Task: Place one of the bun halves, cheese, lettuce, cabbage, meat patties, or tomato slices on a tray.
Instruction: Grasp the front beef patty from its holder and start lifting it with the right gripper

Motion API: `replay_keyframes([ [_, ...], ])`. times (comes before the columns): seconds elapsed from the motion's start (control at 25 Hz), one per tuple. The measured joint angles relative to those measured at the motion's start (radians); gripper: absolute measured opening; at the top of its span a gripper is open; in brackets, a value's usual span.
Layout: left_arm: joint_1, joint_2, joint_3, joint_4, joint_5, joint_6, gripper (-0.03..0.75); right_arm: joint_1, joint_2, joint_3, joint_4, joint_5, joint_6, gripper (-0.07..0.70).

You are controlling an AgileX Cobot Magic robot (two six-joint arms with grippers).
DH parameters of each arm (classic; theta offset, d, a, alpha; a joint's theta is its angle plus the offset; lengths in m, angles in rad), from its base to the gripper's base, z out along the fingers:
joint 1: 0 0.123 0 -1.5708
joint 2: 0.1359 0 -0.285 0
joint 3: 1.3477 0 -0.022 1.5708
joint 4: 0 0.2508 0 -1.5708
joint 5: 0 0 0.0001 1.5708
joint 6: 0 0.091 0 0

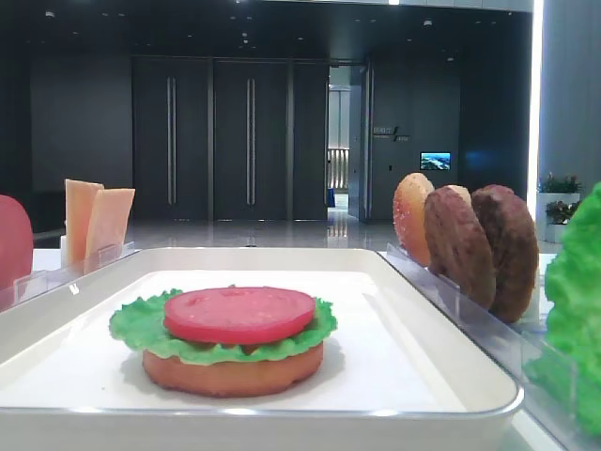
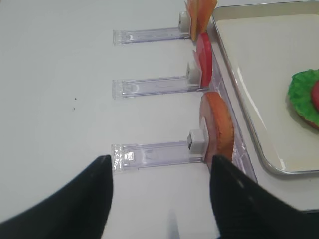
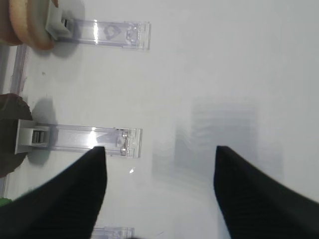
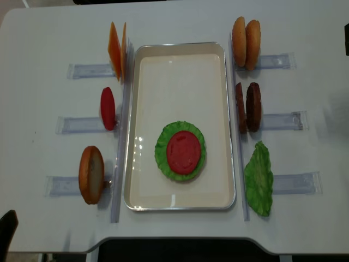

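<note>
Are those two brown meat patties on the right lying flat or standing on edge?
Standing on edge. The meat patties lean upright side by side in a clear holder beside the tray, showing only thin edges from above.

Bright, even light from above washes the white counter (image 4: 43, 33) almost shadeless; only soft, short shadows lie beside the upright pieces. The tray (image 1: 441, 310) rim carries thin glare lines. Behind the tray the hall is dim. Both wrist views are soft and slightly blurred.
</note>
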Motion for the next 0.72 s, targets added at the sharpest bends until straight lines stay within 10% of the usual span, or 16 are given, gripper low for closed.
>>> replay_keyframes([
  [0.36, 0.0, 0.0, 0.0, 0.0, 0.0, 0.0, 0.471, 0.017, 0.0, -0.002, 0.019, 0.001, 0.058, 0.441],
  [0.72, 0.0, 0.0, 0.0, 0.0, 0.0, 0.0, 0.471, 0.208, 0.001, -0.002, -0.075, 0.003, 0.29, 0.44],
])
